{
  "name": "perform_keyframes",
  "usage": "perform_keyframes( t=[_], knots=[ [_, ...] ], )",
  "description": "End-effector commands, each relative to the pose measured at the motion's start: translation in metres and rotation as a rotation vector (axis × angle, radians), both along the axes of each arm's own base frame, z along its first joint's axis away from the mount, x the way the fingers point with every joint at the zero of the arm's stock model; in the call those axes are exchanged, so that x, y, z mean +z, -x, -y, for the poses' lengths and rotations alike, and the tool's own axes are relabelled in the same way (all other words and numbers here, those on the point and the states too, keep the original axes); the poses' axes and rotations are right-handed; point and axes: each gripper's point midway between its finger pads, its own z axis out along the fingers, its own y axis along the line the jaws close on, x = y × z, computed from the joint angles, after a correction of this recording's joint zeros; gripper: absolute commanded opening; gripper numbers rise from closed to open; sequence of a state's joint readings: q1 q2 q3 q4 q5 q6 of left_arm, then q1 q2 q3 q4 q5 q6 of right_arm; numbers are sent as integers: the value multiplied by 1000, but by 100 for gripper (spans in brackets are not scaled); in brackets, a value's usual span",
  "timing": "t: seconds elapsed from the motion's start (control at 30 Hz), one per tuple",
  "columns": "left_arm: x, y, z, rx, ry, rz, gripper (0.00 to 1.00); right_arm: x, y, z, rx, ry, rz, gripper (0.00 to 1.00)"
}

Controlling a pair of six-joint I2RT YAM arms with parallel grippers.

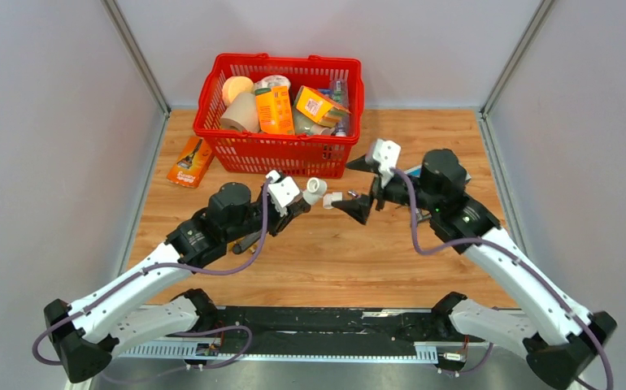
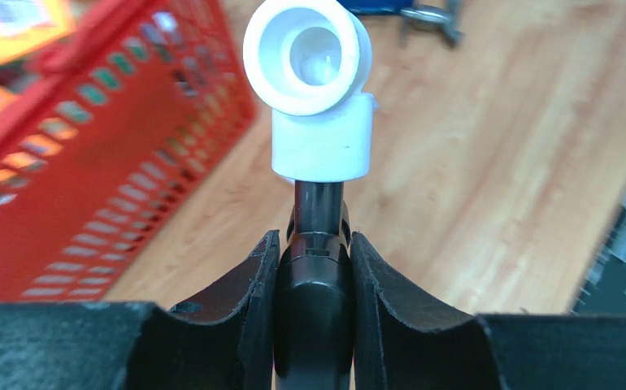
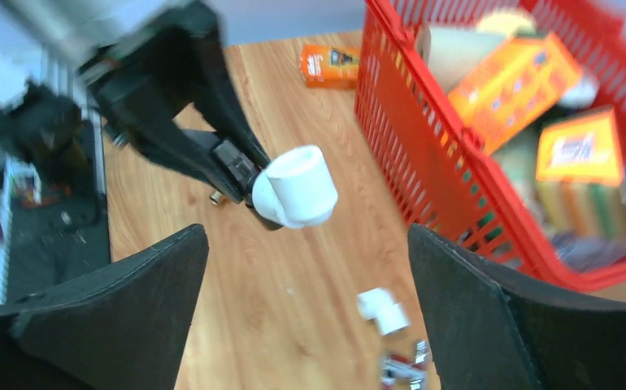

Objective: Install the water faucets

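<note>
Faucet: your dark grey faucet (image 2: pixel 318 207) is up off the table, clamped in the left gripper (image 2: pixel 314 244); its tube runs out past the jaws toward the right arm
Elbow: a white elbow fitting (image 2: pixel 314 89) sits on the tube's free end; one open mouth faces your left wrist camera
Left hand: you have it closed part-way; both pads (image 2: pixel 253 276) press on the faucet's dark body
Right hand: your right gripper (image 3: pixel 307 236) is spread wide and holds nothing; it faces the elbow, near it but apart
Loose part: a small white fitting (image 3: pixel 381 310) shows below the wide jaws, blurred; you cannot tell whether it rests on the table (image 1: pixel 375 252)
Basket: the red basket (image 1: pixel 281 154), full of packets, stands at the far side behind both grippers
Packet: an orange packet (image 1: pixel 190 162) lies flat just left of the basket
</note>
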State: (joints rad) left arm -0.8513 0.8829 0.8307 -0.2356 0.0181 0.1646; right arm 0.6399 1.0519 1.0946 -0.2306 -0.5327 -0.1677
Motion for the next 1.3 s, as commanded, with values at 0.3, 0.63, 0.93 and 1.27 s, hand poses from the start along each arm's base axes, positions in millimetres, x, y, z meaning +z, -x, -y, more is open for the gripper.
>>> perform_keyframes(
  t=[0.3, 0.63, 0.93, 1.27],
  knots=[
    [55, 76, 57, -617, 120, -139, 0, -13, 74, 13, 461, 161, 620, 97],
    [49, 77, 68, -705, 62, -215, 0, -23, 81, 11, 521, 164, 607, 93],
    [55, 77, 67, -722, 40, -224, 0, -33, 83, 5, 568, 178, 557, 86],
    [50, 64, 64, -633, 18, -216, 0, -31, 86, 1, 591, 155, 494, 64]
  ],
)
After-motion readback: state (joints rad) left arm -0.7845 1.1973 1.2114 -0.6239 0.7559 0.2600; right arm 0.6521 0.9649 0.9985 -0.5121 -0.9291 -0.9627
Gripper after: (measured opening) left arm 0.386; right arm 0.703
